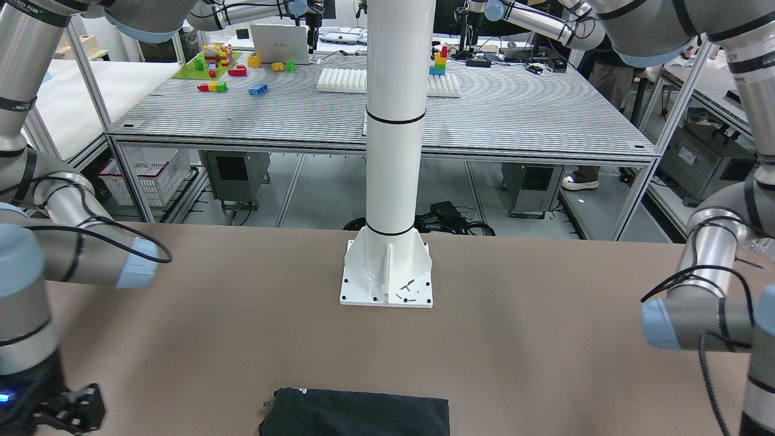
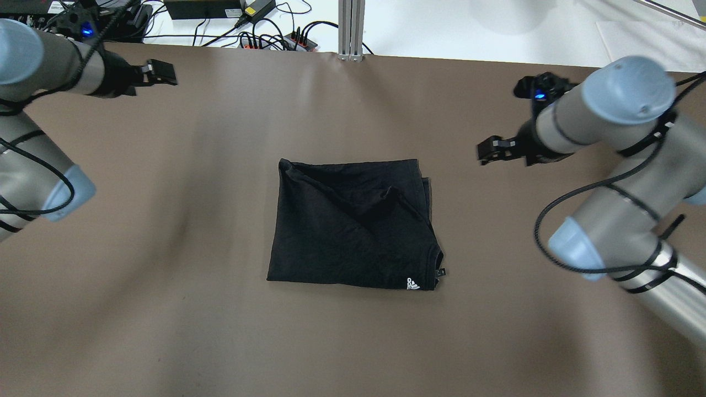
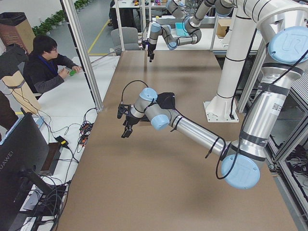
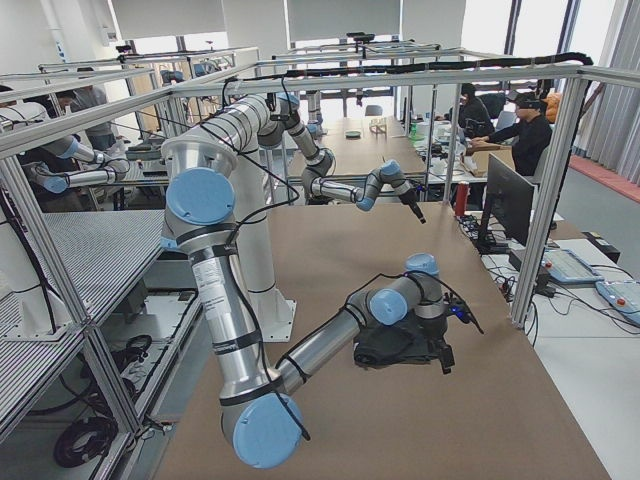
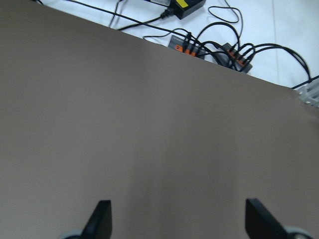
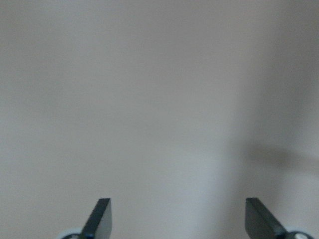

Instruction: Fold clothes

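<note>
Clothes [image 1: 357, 415] cut off at front view's edge.

Silver tubular arms [image 2: 623, 204], pale-blue joint caps [image 2: 629, 91], looped black cables [image 2: 576, 193].

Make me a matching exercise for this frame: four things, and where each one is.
1. black folded fabric garment
2. left gripper
3. right gripper
4. white metal pole base plate

A. open, near far left corner of the brown-covered table
B. robot-side table edge, centre
C. table's middle
D. open, right of the garment, apart from it

Pairs: 1-C; 2-A; 3-D; 4-B
</note>
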